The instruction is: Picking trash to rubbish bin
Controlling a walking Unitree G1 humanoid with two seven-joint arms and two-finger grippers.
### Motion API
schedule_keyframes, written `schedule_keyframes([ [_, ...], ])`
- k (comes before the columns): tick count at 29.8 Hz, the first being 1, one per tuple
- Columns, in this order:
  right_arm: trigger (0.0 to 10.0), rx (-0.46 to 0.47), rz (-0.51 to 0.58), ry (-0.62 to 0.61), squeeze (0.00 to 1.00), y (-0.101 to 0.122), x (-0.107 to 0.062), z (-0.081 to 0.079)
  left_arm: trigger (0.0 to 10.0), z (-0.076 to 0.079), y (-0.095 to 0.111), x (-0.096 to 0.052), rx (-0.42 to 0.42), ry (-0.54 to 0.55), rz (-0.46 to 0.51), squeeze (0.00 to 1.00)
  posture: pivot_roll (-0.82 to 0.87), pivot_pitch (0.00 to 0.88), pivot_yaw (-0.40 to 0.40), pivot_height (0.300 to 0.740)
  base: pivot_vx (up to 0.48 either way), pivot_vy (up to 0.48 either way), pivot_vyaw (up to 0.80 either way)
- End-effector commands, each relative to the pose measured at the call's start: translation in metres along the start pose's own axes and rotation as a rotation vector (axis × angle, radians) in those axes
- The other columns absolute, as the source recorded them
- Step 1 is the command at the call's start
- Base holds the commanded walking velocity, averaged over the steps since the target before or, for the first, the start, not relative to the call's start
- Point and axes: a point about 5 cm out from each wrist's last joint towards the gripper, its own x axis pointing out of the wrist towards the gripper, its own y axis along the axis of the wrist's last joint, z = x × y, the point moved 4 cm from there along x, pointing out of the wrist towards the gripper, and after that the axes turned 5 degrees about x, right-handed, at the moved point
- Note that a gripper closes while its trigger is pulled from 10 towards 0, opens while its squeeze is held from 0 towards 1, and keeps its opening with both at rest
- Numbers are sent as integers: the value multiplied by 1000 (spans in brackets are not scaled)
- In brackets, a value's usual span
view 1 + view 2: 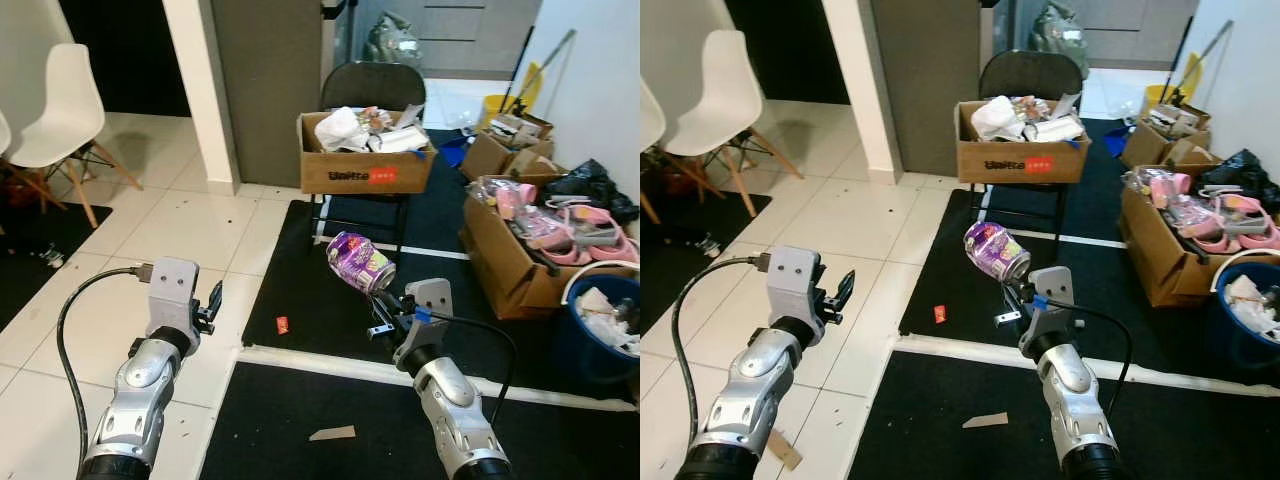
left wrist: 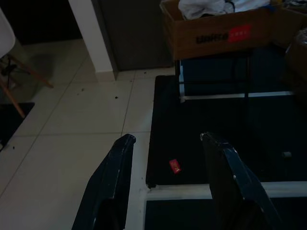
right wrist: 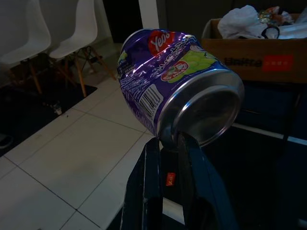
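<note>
A: What's in shot? Where's the trash?

B: Right end effector [image 1: 385,300], held out over the black mat [image 1: 330,290], is clamped on the rim of a dented purple drink can [image 1: 360,262]. Can's off the floor, tilted, shiny base toward the wrist cam, pinched thin betw. both fingers [image 3: 184,158]. It hangs in front of a black chair [image 1: 372,85] carrying a cardboard box [image 1: 365,160] w/ white bags & wrappers in it.

A: And the other arm?

B: Left end effector [image 1: 213,303] hovers over the white tile floor [image 1: 190,220], fingers [image 2: 112,177] apart, nothing betw. them. Looks idle, imo.

A: The bin?

B: Blue bin [image 1: 585,335] at the robot's far right, by the open boxes [image 1: 505,250] of pink stuff. Paper scraps already inside. Can's well apart from it, off to its left.

A: So how far along?

B: Pickup done for this piece, I'd say; carry & drop still to do. Arm or whole body needs to swing right, get the can over the rim, then let go.

A: Anything left on the floor after that?

B: Yes. A small red scrap [image 1: 282,324] sits on the mat near its left edge, & a brown cardboard bit [image 1: 332,433] lies on the nearer mat betw. the two arms. Prob. more trips. Task approx. mid-way at best, by my read; grip on just the rim looks thin, so a slip en route is poss.
</note>
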Motion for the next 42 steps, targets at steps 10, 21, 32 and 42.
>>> schedule_keyframes([
  [10, 10000, 47, -5, 11, 0, -7, -3, -1, 10000, -1, -7, -1, 9, 10, -51, 0, 83, 89, 106, 740, 0, 0, 0],
  [21, 10000, 51, -3, -46, 0, -11, -10, 4, 10000, -8, -14, -4, -8, 27, -66, 0, 46, 90, 123, 740, 0, 0, 0],
  [32, 10000, 24, -30, -65, 0, -12, -7, 9, 10000, -5, -7, 7, -12, 48, -42, 0, 6, 72, 50, 740, 0, 0, 0],
  [42, 10000, 16, -45, -75, 0, -13, -6, 12, 10000, -5, -12, 3, -19, 44, -62, 0, -18, 80, 28, 740, 0, 0, 0],
])
